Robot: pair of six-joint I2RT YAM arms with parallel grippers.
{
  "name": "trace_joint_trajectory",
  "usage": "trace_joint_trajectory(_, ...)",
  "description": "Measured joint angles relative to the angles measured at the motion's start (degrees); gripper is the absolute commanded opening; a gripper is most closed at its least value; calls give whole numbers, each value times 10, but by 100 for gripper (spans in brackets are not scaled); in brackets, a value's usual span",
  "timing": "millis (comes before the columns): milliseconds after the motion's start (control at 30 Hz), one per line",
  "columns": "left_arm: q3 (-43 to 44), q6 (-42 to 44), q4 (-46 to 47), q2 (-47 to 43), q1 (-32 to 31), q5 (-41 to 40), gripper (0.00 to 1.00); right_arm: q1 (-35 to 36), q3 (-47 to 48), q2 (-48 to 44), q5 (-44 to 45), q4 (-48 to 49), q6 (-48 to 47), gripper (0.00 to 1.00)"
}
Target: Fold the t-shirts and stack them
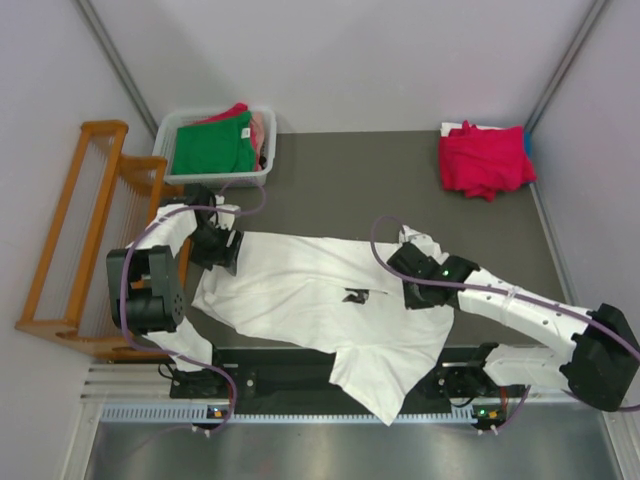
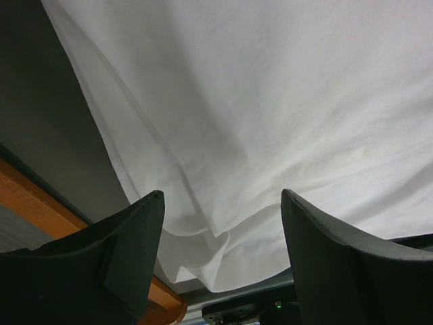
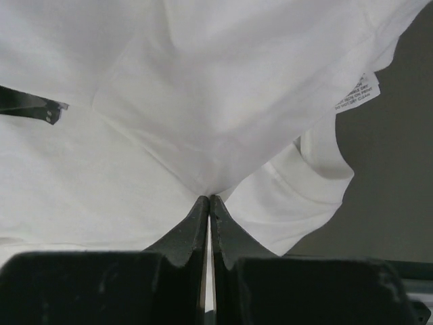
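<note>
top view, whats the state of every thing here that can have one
white t-shirt, unfolded, spread on the table, one end draped over the near edge
white basket, upright, holding shirts
green t-shirt, folded, in the white basket
crimson t-shirts, loosely piled at the far right corner
left gripper, open over the white t-shirt
right gripper, shut on the white t-shirt

Soft, even overhead light, bright all over. The white t-shirt (image 1: 300, 285) glows near blown-out, folds only faintly shaded; the counter (image 1: 350, 185) reads matte grey. Up close, the left end effector (image 2: 222, 193) looms dark, soft-edged.
</note>
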Motion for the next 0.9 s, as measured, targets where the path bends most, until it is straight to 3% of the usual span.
trace_joint_trajectory(133,2,0,0,0,0,0,74,24,0,3,-3,-36,19,1)
trace_joint_trajectory(233,3,1,-2,-4,0,0,74,40,0,16,-9,-54,32,32)
trace_joint_trajectory(267,4,1,-2,-5,0,0,74,42,0,22,-13,-59,35,59)
trace_joint_trajectory(367,7,1,-2,-11,0,2,75,43,-7,42,-25,-61,43,89)
trace_joint_trajectory(500,16,2,-9,-21,0,4,75,42,-2,73,-35,-63,35,88)
trace_joint_trajectory(600,24,3,-13,-30,0,8,75,22,52,100,-9,-80,11,82)
trace_joint_trajectory(733,30,2,-15,-36,0,12,75,-75,147,111,13,-43,-41,59)
trace_joint_trajectory(800,30,2,-17,-38,0,12,75,-144,183,125,18,0,-62,59)
trace_joint_trajectory(900,30,3,-18,-39,0,11,75,-190,200,164,24,42,-80,57)
